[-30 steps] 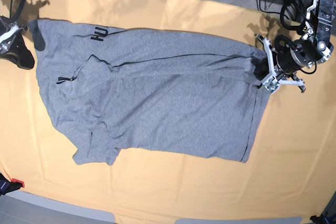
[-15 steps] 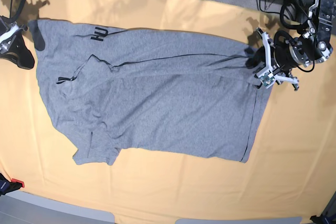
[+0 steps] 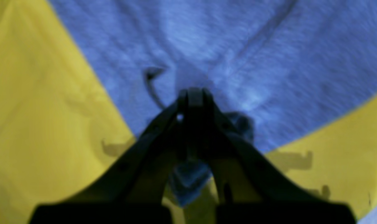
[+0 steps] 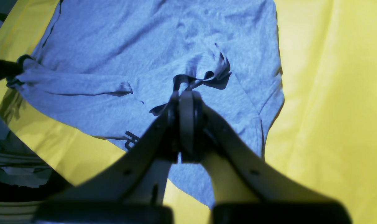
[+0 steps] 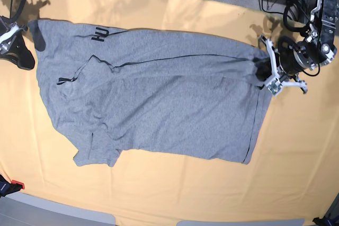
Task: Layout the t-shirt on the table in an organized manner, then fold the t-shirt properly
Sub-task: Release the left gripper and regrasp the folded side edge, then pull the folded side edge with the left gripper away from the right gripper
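T-shirt (image 5: 159, 99): light, limp knit spread across the counter (image 5: 175, 194); best taken at hems or corners, since it drapes and bunches. Left gripper (image 5: 269, 72), half a second ago parted, is again clenched on the right-hand hem corner. Right gripper (image 4: 186, 93) is clenched, apparently empty.

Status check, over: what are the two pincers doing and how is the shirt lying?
Left pincer shut on shirt hem edge. Right pincer shut, above collar, grip unclear. Shirt spread on table, rumpled, unfolded. Nothing in the way.
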